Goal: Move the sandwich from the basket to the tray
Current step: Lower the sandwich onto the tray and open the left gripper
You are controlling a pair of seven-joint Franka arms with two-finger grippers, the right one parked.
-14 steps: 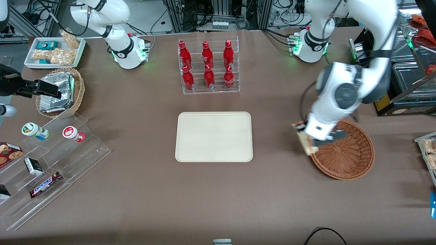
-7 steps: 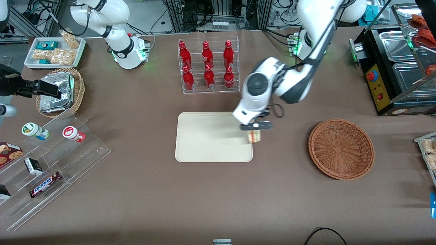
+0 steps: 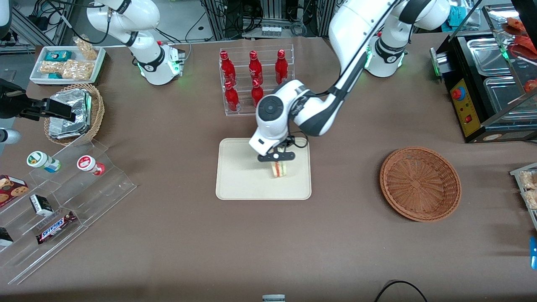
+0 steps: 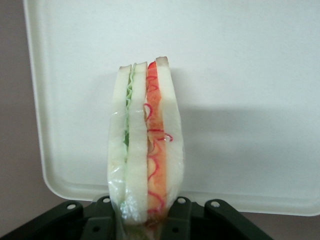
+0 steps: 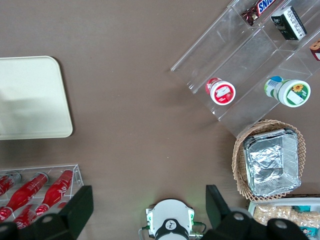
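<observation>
The sandwich (image 3: 278, 168) (image 4: 145, 145), a wrapped wedge of white bread with green and red-orange layers, hangs upright over the cream tray (image 3: 239, 180) (image 4: 250, 75). My gripper (image 3: 277, 160) (image 4: 145, 227) is shut on the sandwich's upper end, its black fingers (image 4: 184, 220) pressed against both bread sides. I cannot tell whether the sandwich touches the tray. The reddish-brown wicker basket (image 3: 420, 183) lies toward the working arm's end of the table and holds nothing.
A clear rack of red bottles (image 3: 256, 82) stands just farther from the front camera than the tray. Toward the parked arm's end are a tan basket with foil packets (image 3: 73, 113), a white snack tray (image 3: 67, 63) and clear stepped shelves (image 3: 63, 201).
My gripper has carried the sandwich from the basket's rim across the table, past the tray's edge, to a spot over the tray. The basket is left bare.
</observation>
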